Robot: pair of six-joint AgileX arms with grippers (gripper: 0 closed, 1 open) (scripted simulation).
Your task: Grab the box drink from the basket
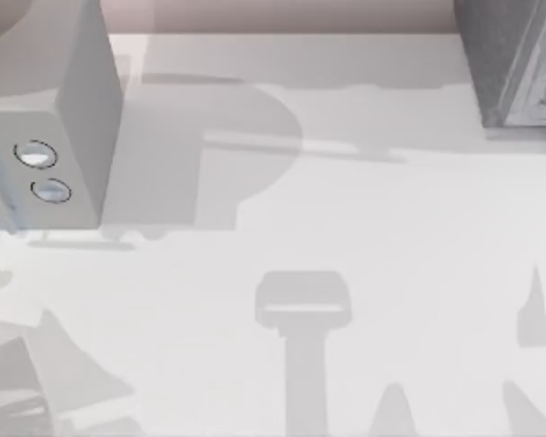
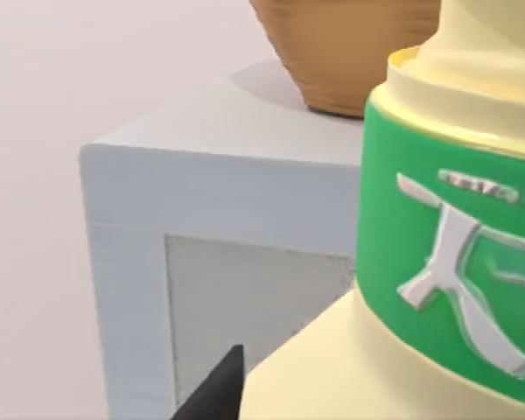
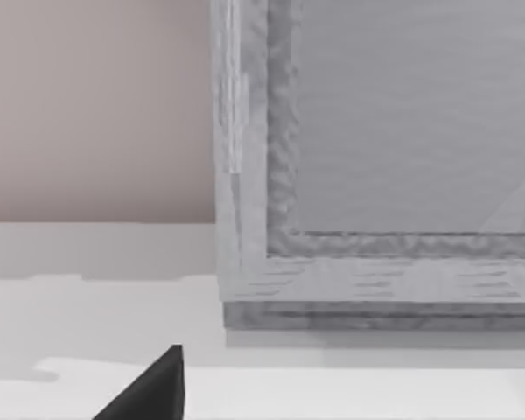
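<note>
Left gripper (image 2: 217, 391) sits just beside a cream, green-banded container (image 2: 437, 262).

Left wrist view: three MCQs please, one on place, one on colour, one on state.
1. The basket rests on: A the table, B the grey box, C the floor.
2. The bottle has a band that is: A red, B green, C blue.
3. The basket stands: A on its base, B upside down, C on its side.

B: its underside meets the grey box top. B: the band is plainly green on the cream bottle. A: narrow base down, walls widening upward.
</note>
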